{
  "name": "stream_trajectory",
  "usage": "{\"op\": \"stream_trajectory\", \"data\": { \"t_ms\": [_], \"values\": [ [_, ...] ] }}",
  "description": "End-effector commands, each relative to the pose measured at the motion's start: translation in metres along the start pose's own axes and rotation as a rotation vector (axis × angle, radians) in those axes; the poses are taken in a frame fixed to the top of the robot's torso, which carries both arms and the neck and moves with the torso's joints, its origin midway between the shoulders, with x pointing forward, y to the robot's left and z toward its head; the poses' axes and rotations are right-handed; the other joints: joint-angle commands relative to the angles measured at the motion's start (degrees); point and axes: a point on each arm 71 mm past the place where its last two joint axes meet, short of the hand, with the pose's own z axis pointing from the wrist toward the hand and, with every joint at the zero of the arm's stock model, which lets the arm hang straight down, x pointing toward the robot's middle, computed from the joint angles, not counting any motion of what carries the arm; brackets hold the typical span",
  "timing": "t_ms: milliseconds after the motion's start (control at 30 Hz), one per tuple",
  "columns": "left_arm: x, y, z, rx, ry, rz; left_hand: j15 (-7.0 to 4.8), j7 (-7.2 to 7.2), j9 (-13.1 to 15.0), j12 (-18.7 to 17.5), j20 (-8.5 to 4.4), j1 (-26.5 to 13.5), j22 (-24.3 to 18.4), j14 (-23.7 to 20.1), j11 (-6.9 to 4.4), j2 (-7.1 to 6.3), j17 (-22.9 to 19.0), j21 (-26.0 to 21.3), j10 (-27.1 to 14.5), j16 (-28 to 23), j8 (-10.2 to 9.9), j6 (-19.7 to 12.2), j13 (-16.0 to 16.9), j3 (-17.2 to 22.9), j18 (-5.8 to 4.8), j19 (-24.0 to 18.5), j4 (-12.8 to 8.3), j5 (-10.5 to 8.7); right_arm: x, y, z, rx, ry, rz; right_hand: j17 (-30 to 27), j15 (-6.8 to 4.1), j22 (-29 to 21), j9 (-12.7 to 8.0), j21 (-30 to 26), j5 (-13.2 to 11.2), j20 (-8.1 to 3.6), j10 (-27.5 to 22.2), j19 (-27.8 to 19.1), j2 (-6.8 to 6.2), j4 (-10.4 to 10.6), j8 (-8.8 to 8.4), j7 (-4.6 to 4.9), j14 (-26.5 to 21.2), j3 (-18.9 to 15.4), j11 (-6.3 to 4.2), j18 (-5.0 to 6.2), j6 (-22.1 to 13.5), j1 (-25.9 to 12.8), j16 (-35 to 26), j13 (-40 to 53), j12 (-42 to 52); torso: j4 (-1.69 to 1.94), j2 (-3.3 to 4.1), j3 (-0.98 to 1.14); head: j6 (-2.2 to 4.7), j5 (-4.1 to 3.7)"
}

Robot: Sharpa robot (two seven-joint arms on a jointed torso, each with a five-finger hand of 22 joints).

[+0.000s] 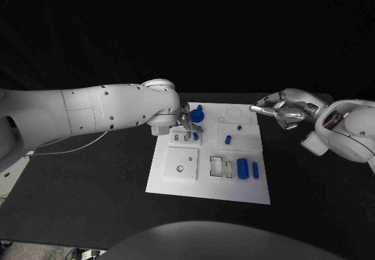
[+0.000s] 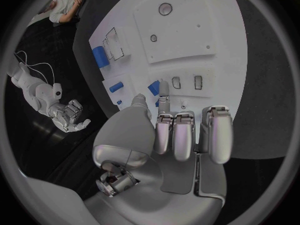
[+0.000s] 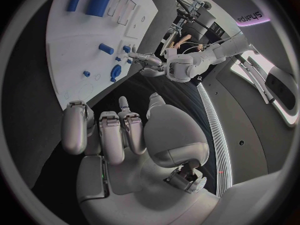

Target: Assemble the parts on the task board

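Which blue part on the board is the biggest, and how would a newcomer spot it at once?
Start at the white task board in the middle of the black table. Along its near edge, right of two outlined rectangular slots, two blue parts lie side by side. The wanted part is the thick blue cylinder; its neighbour, the thin blue rod, is far slimmer and lies nearer the board's right edge.

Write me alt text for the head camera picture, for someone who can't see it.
The left robot hand reaches for a small blue part on the white task board on a black table. More blue parts lie on the board, including a cylinder. The right robot hand hovers off the board's far right corner, holding nothing.
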Motion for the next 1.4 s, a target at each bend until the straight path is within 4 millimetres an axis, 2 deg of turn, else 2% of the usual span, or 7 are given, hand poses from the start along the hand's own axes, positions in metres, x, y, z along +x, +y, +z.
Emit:
{"op": "stream_trajectory", "data": {
  "t_ms": [33, 600, 867, 1067, 1400],
  "values": [
    [0.001, 0.009, 0.001, -0.149, 0.003, -0.022, -0.27, 0.11, 0.1, 0.1, -0.38, 0.2, 6.6, 6.1, -0.26, 0.46, 15.1, -0.4, 6.1, 0.1, -0.2, -0.4, 15.1, -0.3, -0.70, 0.7, 0.0, -0.22, 0.002, -0.001, 0.000, 0.008, 0.026, 0.001, 15.1, 0.42, 10.5, -0.1, -0.3, 0.4, 0.13, 6.2, -0.4, -0.01, 0.0, -0.18, 0.12, 6.1, -0.3, 0.40, 0.46, 0.1, 0.5, 0.2, 15.1, 0.2, -0.03, 0.00, 0.00, 0.00, -0.09],
    [0.005, 0.007, 0.009, -0.148, 0.009, -0.044, -0.18, 0.16, 1.2, 0.1, -0.28, 1.2, 6.3, 6.1, -0.18, 0.56, 15.1, -0.7, 6.1, 0.1, -0.6, -0.8, 15.1, -0.1, -0.62, 0.5, -0.2, 0.44, 0.002, -0.002, -0.001, 0.010, 0.030, 0.007, 15.1, 0.43, 10.3, -0.1, -0.8, 0.6, 0.14, 6.2, -0.9, 0.11, 0.0, -0.15, 0.17, 6.1, -0.3, 0.43, 0.61, 0.1, 0.6, 0.2, 15.1, 0.2, -0.04, -0.04, 0.02, 0.00, -0.28],
    [0.006, 0.007, 0.011, -0.149, 0.013, -0.061, -0.25, 0.07, 2.8, 0.1, -0.30, 4.2, 6.1, 6.1, -0.26, 0.31, 15.1, -0.9, 6.1, 0.1, -1.1, -1.1, 15.1, 0.9, -0.57, 0.4, -0.8, 2.48, 0.002, -0.002, -0.001, 0.009, 0.030, 0.008, 15.1, 0.44, 10.2, -0.1, -0.9, 0.7, 0.14, 6.2, -1.1, 0.14, 0.0, -0.13, 0.18, 6.1, -0.3, 0.44, 0.65, 0.2, 0.7, 0.2, 15.1, 0.2, 0.01, -0.10, 0.04, 0.00, -0.70],
    [0.005, 0.009, 0.012, -0.152, 0.012, -0.067, -0.50, -0.17, 4.0, 0.1, -0.50, 7.4, 6.1, 6.1, -0.52, 0.15, 15.1, -1.0, 6.1, 0.1, -1.4, -1.2, 15.1, 2.7, -0.54, 0.4, -1.8, 2.41, 0.003, -0.003, -0.001, 0.009, 0.032, 0.009, 15.1, 0.44, 10.1, -0.1, -1.1, 0.7, 0.15, 6.2, -1.3, 0.17, 0.0, -0.11, 0.19, 6.1, -0.3, 0.45, 0.70, 0.2, 0.7, 0.2, 15.1, 0.2, 0.02, -0.13, 0.04, 0.00, -0.76],
    [0.006, 0.008, 0.013, -0.142, 0.010, -0.073, -0.80, -0.46, 5.4, 0.1, -0.81, 10.3, 6.1, 6.1, -0.82, -0.80, 15.1, -1.1, 6.1, 0.1, -1.8, -1.2, 15.1, 4.6, -0.54, 0.5, -2.7, 2.65, 0.004, -0.004, 0.000, 0.012, 0.035, 0.010, 15.1, 0.46, 10.0, -0.1, -1.4, 0.7, 0.17, 6.2, -1.7, 0.26, -0.1, -0.05, 0.23, 6.1, -0.4, 0.48, 0.80, 0.3, 0.8, 0.2, 15.1, 0.2, -0.02, -0.15, 0.04, 0.00, -0.70]
  ]
}}
